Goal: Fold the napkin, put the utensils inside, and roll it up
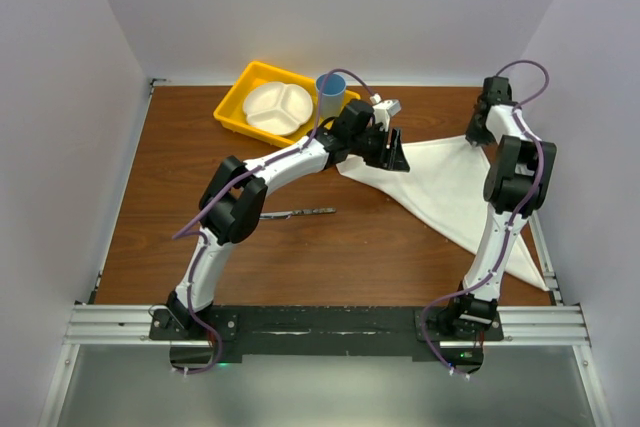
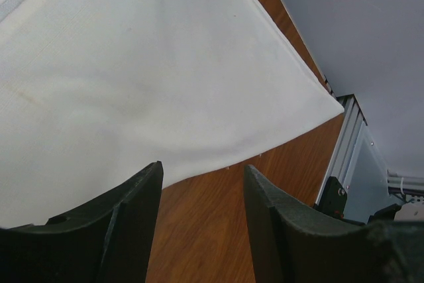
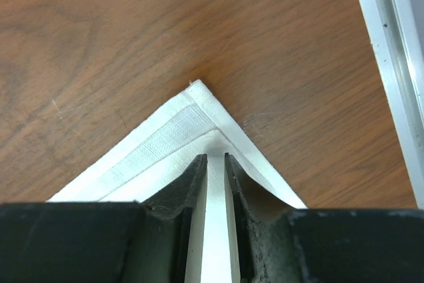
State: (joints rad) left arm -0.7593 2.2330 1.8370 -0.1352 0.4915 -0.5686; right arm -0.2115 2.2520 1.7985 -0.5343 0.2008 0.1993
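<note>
Overhead, the yellow tray [image 1: 236,107] with the white divided plate [image 1: 277,107] sits far left of the napkin [image 1: 450,187], at the back of the table [image 1: 350,247]. A blue cup [image 1: 330,95] stands in the tray at the end nearer the napkin. The knife [image 1: 298,213] lies alone on the wood, well left of the napkin and apart from it.

The left gripper [image 1: 390,147] hangs at the napkin's left point. Only its wrist view shows that the jaws of this gripper [image 2: 202,175] are parted with nothing between them. Bare wood lies below, and the napkin's [image 2: 132,77] edge runs just beyond the fingertips.

The napkin spreads as a flat white triangle on the right half of the table, reaching the near right edge. The right gripper [image 1: 480,132] is at the napkin's far right corner. From above its jaws are hard to read, but its wrist view shows this gripper [image 3: 215,160] slightly open just over the hemmed corner of the napkin [image 3: 165,144], cloth showing between the fingers.
</note>
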